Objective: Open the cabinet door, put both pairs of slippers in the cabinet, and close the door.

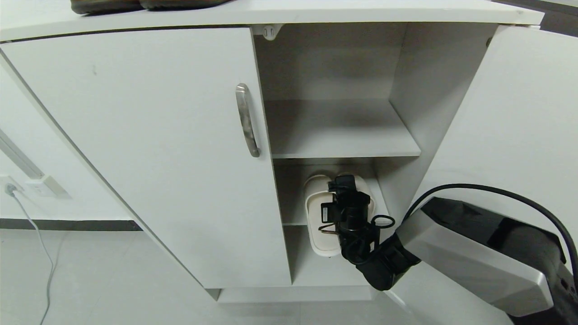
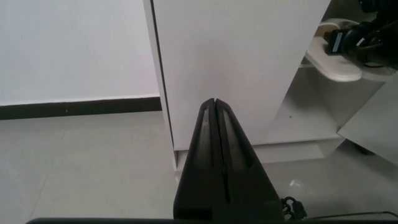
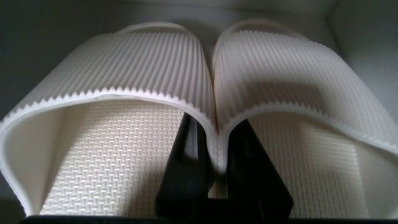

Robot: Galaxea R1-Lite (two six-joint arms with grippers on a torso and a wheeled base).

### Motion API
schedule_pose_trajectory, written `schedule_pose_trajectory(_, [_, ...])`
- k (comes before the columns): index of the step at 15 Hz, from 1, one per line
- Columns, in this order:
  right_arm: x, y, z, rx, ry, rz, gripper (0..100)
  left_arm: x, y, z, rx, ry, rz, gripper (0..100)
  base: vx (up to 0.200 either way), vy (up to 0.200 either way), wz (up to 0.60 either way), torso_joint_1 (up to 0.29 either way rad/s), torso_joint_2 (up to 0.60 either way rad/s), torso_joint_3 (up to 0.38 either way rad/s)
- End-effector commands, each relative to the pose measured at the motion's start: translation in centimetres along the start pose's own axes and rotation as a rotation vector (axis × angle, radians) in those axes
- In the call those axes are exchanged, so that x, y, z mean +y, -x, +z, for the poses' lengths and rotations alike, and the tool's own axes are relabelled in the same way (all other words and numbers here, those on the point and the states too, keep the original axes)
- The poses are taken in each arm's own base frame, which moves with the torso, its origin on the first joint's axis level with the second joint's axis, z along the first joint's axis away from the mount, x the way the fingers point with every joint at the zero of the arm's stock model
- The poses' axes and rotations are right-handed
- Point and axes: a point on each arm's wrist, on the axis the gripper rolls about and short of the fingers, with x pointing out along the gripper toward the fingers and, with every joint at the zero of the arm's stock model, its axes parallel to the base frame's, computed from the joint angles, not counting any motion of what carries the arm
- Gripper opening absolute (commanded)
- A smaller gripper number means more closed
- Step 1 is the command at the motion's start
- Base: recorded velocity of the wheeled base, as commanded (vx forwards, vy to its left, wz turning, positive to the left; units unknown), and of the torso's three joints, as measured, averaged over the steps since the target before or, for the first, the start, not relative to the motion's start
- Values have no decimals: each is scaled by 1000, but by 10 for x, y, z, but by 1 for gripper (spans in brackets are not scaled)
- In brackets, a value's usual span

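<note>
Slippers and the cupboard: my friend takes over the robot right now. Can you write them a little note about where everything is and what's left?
Left pincer: shut, empty, low in front of the closed left door.
Right pincer: shut on the white ribbed rubbery slippers, pinching their inner edges together.
White pair: on the lower shelf, heels jutting past its front edge.
Dark pair of slippers: on top of the white cabinet.
Done: right door open; white pair nearly placed.
Left: push in and release the white pair, put the dark pair inside, close the door.
</note>
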Motion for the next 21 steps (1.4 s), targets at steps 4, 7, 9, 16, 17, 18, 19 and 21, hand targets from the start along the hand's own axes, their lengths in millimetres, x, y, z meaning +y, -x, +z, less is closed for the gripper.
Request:
schedule_pose_trajectory(4, [0, -19, 1, -2, -3, -22, 0, 0, 0, 0, 0, -1, 0, 0, 0, 0, 0, 0, 0, 0])
schedule_pose_trajectory(7, [1, -25, 9, -2, -3, -28, 0, 0, 0, 0, -1, -2, 0, 0, 0, 0, 0, 0, 0, 0])
schedule_pose_trajectory(9, [-1, -30, 8, -7, -7, -37, 0, 0, 0, 0, -1, -2, 0, 0, 0, 0, 0, 0, 0, 0])
schedule_pose_trajectory(16, [-10, -50, 2, -9, -9, -73, 0, 0, 0, 0, 0, 0, 0, 0, 0, 0, 0, 0, 0, 0])
schedule_pose_trajectory(17, [-10, -51, 2, -10, -10, -74, 0, 0, 0, 0, 0, 0, 0, 0, 0, 0, 0, 0, 0, 0])
schedule_pose_trajectory(18, [-10, -51, 4, -15, -13, -74, 0, 0, 0, 0, 0, 0, 0, 0, 0, 0, 0, 0, 0, 0])
schedule_pose_trajectory(19, [-9, -52, 5, -17, -14, -74, 0, 0, 0, 0, 0, 0, 0, 0, 0, 0, 0, 0, 0, 0])
schedule_pose_trajectory(21, [-9, -53, 6, -14, -12, -74, 0, 0, 0, 0, 0, 0, 0, 0, 0, 0, 0, 0, 0, 0])
